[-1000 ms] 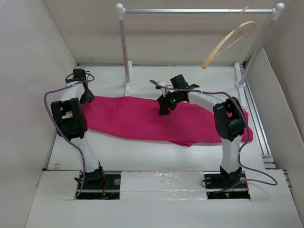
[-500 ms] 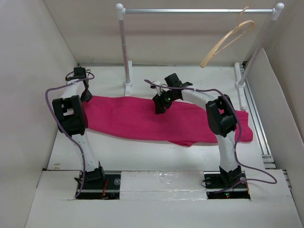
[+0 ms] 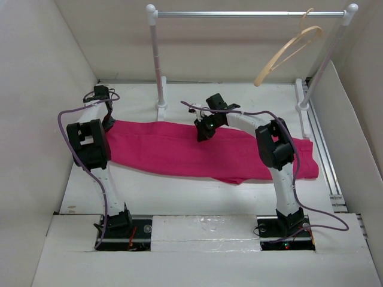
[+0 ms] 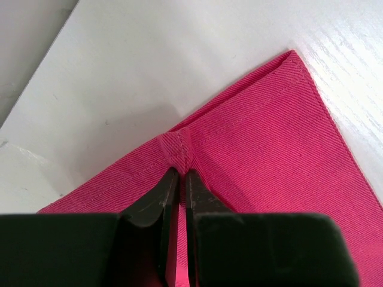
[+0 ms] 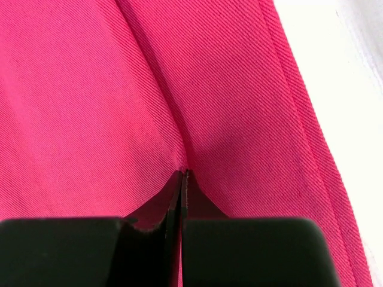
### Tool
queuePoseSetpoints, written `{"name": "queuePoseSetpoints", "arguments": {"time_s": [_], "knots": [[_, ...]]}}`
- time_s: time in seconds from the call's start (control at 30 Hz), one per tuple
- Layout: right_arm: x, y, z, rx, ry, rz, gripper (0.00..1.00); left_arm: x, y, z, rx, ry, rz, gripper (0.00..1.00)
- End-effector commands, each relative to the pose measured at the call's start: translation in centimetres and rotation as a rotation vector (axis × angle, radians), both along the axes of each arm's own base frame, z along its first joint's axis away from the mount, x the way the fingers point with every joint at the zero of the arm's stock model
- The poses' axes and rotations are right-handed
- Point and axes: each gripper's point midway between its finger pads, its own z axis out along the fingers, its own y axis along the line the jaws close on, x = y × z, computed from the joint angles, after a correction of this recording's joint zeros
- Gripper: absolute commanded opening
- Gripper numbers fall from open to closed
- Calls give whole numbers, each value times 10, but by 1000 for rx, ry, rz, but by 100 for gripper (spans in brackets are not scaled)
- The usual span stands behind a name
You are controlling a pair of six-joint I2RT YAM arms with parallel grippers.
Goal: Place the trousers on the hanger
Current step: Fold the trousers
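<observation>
Grasp step. My left gripper (image 4: 178, 174) and right gripper (image 5: 182, 174) each pinch a fold of the trousers (image 3: 179, 149), which lie flat mid-table. The hanger (image 3: 281, 52) hangs at 1 o'clock. Next, I judge: lift both evenly.

Top view: bright, even, diffuse light from above; the white table (image 3: 179, 191) reads close to overexposed, with only a thin soft shadow along the near hem of the bright magenta-pink cloth trousers (image 3: 173, 149); a patch of glare lies on the glossy white strip (image 3: 206, 226) between the arm bases; focus is uniform, detail moderate. Left wrist view: twill weave sharp at centre; table washed out by glare at upper right, grey-shaded at lower left; the black left gripper (image 4: 179, 179) is blurred and nearly featureless along the bottom edge. Right wrist view: saturated pink fills most of the frame; a dim shadow sits just above the equally blurred black right gripper (image 5: 181, 176).
</observation>
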Motion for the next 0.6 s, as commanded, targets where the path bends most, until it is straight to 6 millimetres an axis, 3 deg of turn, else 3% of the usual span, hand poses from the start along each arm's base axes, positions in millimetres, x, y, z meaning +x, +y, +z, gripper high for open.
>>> {"name": "queuePoseSetpoints", "arguments": {"time_s": [0.0,0.13,0.17,0.27,0.37,0.4,0.57], "knots": [[1,8,30,56,-62,12,0,0,7,30,40,-65,26,0],[-11,5,53,82,-89,-19,0,-4,6,65,52,-165,48,0],[-12,4,70,99,-123,-24,0,-4,5,71,51,-191,55,0],[-22,-1,89,86,-173,-47,0,-13,2,93,51,-249,71,0],[-32,-11,89,55,-191,-70,0,-27,1,114,66,-303,93,0],[-34,-15,101,62,-219,-81,0,-38,2,124,67,-331,107,0],[-58,-35,119,72,-254,-117,0,-72,10,159,89,-426,159,0]]}}
